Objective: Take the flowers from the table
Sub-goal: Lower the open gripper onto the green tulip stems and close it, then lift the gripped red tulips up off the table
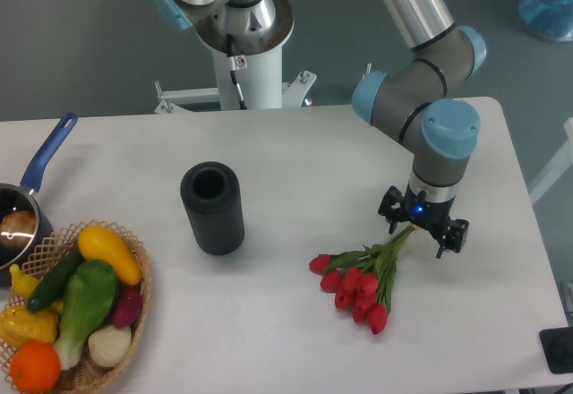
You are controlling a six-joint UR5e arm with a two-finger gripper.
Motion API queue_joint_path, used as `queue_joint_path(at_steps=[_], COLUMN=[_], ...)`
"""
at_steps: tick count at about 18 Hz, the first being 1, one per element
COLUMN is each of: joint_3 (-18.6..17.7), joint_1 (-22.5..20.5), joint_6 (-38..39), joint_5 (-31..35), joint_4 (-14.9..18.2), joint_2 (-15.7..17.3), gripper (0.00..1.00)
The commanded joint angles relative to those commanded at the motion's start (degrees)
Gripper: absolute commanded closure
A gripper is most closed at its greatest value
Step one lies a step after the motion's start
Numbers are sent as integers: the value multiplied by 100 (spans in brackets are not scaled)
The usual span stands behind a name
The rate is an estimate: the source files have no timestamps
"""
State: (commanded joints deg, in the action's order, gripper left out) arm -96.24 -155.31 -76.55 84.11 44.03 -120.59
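Observation:
A small bunch of red tulips, the flowers (360, 282), lies on the white table (295, 170) at the right front, buds toward the front left and green stems running up to the right. My gripper (417, 234) hangs open, pointing down, right over the upper ends of the stems. Its dark fingers (391, 214) stand on either side of the stem tips, and I cannot tell whether they touch them. Nothing is held.
A black ribbed cylinder (213, 208) stands upright left of the flowers. A wicker basket (134, 309) of vegetables and fruit sits at the front left corner, with a blue-handled pan (36, 179) behind it. The robot base (243, 45) rises at the table's back edge.

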Motion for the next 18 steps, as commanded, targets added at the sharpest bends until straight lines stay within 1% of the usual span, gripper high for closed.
queue_joint_path(at_steps=[2, 6, 7, 8, 9, 10, 11, 13, 14, 15, 17, 18], joint_3=[9, 18, -8, -35, -96, -123, -123, -123, -123, -123, -53, -18], joint_1=[62, 211, 263, 307, 351, 421, 431, 414, 387, 370, 308, 282], joint_6=[9, 9, 0, -9, 9, 44, 70, 79, 105, 105, 97, 88], joint_5=[-17, -325, -325, -325, -325, -325, -316, -334, -334, -325, -212, -80], joint_4=[0, 17, 26, 44, 44, 44, 44, 35, 35, 35, 44, 44], joint_2=[-9, -44, -44, -44, -35, -44, -44, -35, -26, -9, -9, 0], gripper=[0, 7, 11, 20, 22, 28, 30, 39, 53, 62, 79, 85])
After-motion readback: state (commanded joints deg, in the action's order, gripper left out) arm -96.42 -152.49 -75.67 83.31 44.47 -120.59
